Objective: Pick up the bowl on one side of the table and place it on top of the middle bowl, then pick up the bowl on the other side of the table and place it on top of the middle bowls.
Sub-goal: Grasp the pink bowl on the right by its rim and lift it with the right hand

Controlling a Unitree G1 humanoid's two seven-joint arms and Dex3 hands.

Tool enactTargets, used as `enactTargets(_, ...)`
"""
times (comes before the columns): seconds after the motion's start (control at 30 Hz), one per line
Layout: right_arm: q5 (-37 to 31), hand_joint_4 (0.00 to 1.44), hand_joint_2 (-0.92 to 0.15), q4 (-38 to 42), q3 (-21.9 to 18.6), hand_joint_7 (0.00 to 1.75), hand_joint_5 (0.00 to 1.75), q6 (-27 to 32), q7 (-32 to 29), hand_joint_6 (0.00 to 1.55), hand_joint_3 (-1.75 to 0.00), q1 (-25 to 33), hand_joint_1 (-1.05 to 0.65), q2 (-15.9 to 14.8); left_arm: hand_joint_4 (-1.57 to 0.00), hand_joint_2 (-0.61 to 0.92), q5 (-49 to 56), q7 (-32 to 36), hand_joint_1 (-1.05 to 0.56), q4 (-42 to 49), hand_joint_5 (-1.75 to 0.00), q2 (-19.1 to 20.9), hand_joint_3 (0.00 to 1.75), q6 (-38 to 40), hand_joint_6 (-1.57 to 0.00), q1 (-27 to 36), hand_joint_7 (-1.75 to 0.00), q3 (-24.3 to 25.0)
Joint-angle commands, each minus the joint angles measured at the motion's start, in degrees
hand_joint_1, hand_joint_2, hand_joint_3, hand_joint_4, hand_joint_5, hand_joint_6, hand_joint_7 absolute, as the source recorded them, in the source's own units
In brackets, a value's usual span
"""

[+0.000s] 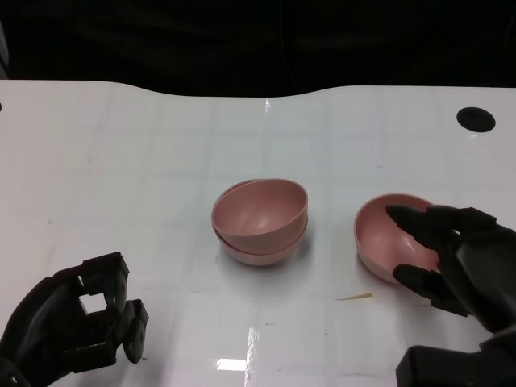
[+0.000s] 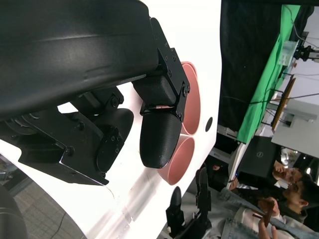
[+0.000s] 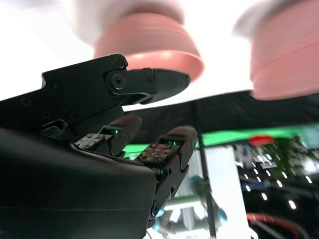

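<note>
Fingers (image 1: 415, 230) of the right hand (image 1: 451, 258) are spread over the near rim of the lone pink plastic bowl (image 1: 383, 230) on the right side; nothing is gripped yet. The left hand (image 1: 76, 322) is held curled and empty above the glossy white table (image 1: 121, 161). The stacked pair of pink bowls (image 1: 260, 219) sits mid-table, top bowl tilted. The bowl is judged light, rigid and smooth, best pinched at the rim. A dark backdrop lies beyond the table; people are seen beside it.

left robot hand (image 1: 76, 322) curled in, holding nothing; right robot hand (image 1: 451, 258) with fingers spread apart
</note>
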Motion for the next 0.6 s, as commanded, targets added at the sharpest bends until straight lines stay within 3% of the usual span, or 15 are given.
enactTargets(0.03, 0.04, 0.41, -0.92, 1.27, 2.09, 0.00, 0.00, 4.83, 2.58, 0.38, -0.27, -3.19, -0.84, -2.56, -1.06, 0.77, 0.85, 1.29, 0.22, -0.87, -1.75, 0.20, 1.46, 0.52, -0.89, -0.12, -1.75, 0.39)
enactTargets(0.3, 2.83, 0.36, -0.92, 12.59, 7.40, 0.00, 0.00, 10.33, 2.98, 0.34, -0.25, -10.21, -0.83, -4.38, -1.06, 0.75, 1.55, 2.55, 0.22, -2.70, -1.75, 0.22, 1.50, 2.02, -0.89, 0.05, -1.75, 0.36)
enactTargets(0.6, 6.23, 0.39, -0.92, 29.66, 14.09, 0.02, 0.02, 8.97, -2.81, 0.38, -0.26, -17.62, -0.80, -3.60, -1.05, 0.81, 1.46, 5.55, 0.27, -6.37, -1.75, -0.41, 1.44, 4.94, -0.88, 0.99, -1.75, 0.59)
